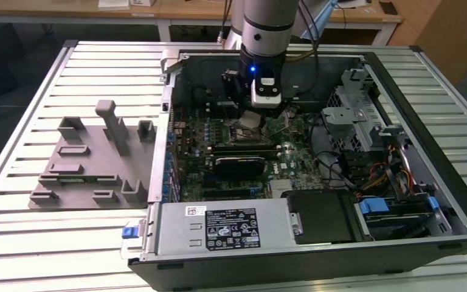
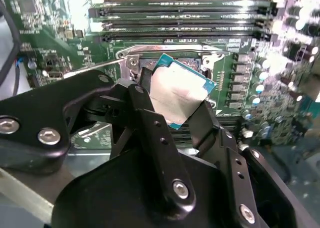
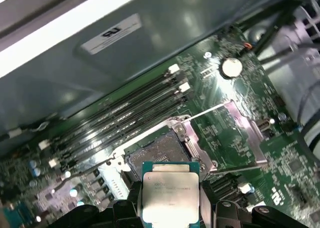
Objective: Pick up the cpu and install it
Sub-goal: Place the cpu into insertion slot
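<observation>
Currently | gripper (image 2: 175, 96) clamps cpu (image 2: 181, 88) | over open socket (image 3: 157, 150) | socket partly hidden behind cpu

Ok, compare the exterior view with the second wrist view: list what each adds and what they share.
Exterior view: the arm, the open case, the grey tray on the table. Second wrist view: the fingers clamping the cpu by its edges near the socket, memory slots beyond. Shared: the gripper over the motherboard.
</observation>
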Controlling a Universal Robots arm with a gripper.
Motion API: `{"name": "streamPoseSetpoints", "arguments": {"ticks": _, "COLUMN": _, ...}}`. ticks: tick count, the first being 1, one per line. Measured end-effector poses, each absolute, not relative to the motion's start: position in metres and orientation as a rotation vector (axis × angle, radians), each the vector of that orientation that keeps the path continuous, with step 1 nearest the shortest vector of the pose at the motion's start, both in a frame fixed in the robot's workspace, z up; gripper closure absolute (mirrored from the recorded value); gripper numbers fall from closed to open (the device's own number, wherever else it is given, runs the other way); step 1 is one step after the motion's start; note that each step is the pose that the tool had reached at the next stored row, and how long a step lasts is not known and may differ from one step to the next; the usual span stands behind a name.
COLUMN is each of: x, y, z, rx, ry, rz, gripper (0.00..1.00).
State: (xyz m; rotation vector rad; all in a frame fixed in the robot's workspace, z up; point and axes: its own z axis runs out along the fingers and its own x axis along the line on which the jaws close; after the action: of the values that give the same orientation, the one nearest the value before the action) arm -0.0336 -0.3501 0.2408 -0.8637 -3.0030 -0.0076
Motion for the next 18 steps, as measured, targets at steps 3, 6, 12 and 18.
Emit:
{"name": "streamPoseSetpoints", "arguments": {"ticks": 3, "x": -0.0335, "y": -0.3501, "z": 0.2405, "rx": -0.942, "ry": -2.98, "rz": -0.008, "gripper": 0.46}}
{"name": "streamPoseSetpoints", "arguments": {"ticks": 6, "x": -0.0336, "y": -0.3501, "z": 0.2403, "rx": -1.019, "ry": -2.954, "rz": -0.009, "gripper": 0.46}}
{"name": "streamPoseSetpoints", "arguments": {"ticks": 12, "x": -0.0336, "y": -0.3501, "z": 0.2399, "rx": -1.168, "ry": -2.899, "rz": -0.01, "gripper": 0.46}}
{"name": "streamPoseSetpoints", "arguments": {"ticks": 18, "x": -0.0336, "y": -0.3501, "z": 0.2395, "rx": -1.311, "ry": -2.838, "rz": -0.011, "gripper": 0.46}}
